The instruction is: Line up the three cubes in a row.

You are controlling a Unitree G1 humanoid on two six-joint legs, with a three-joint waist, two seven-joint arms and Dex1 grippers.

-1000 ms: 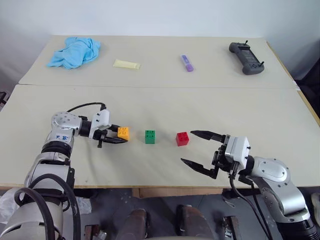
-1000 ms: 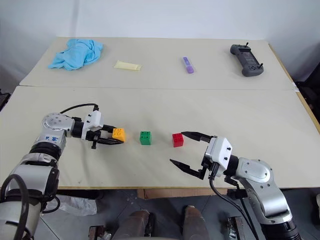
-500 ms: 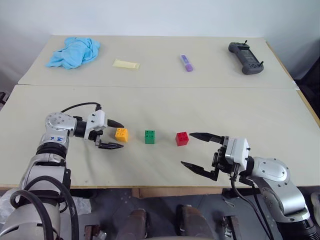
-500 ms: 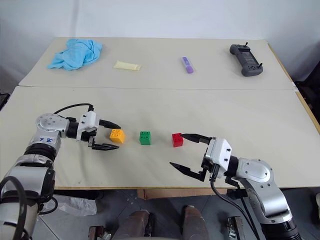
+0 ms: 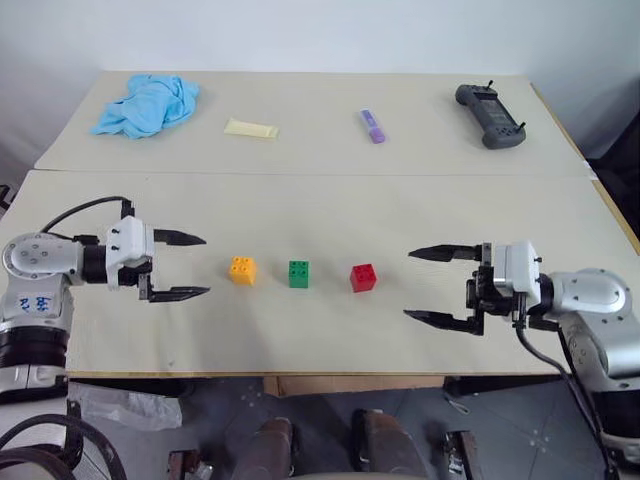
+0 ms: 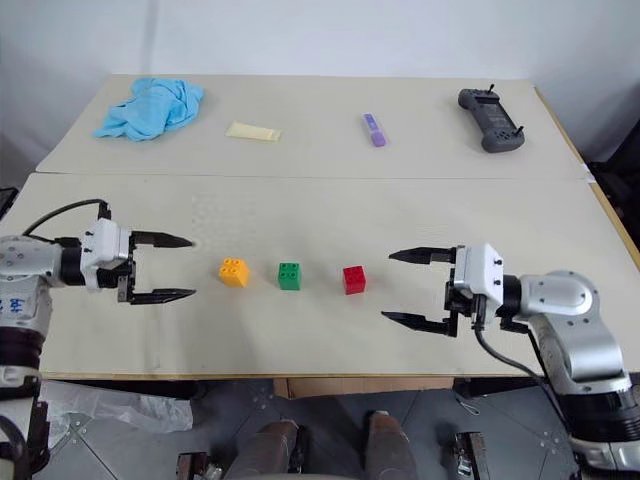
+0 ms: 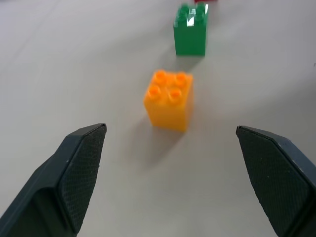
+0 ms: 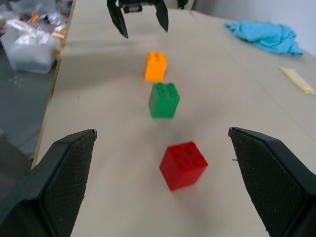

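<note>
Three studded cubes stand in a left-to-right row on the near table: orange-yellow point(image 5: 242, 270), green point(image 5: 299, 274), red point(image 5: 364, 277). My left gripper point(image 5: 188, 265) hovers open a little left of the orange-yellow cube point(image 7: 169, 100), nothing between its fingers. My right gripper point(image 5: 427, 284) is open to the right of the red cube point(image 8: 183, 164), apart from it, pointing left along the row. The right wrist view looks down the line of cubes to the orange-yellow one and the left gripper point(image 8: 139, 17) beyond.
On the far table lie a blue cloth point(image 5: 147, 104), a pale yellow flat bar point(image 5: 252, 128), a small purple marker-like object point(image 5: 373, 126) and a black handheld controller point(image 5: 491, 115). A seam point(image 5: 320, 174) joins the two tables.
My left gripper let go of the orange-yellow cube, opened and drew back to the left. My right gripper pulled away to the right from the red cube. The cubes stayed put.
</note>
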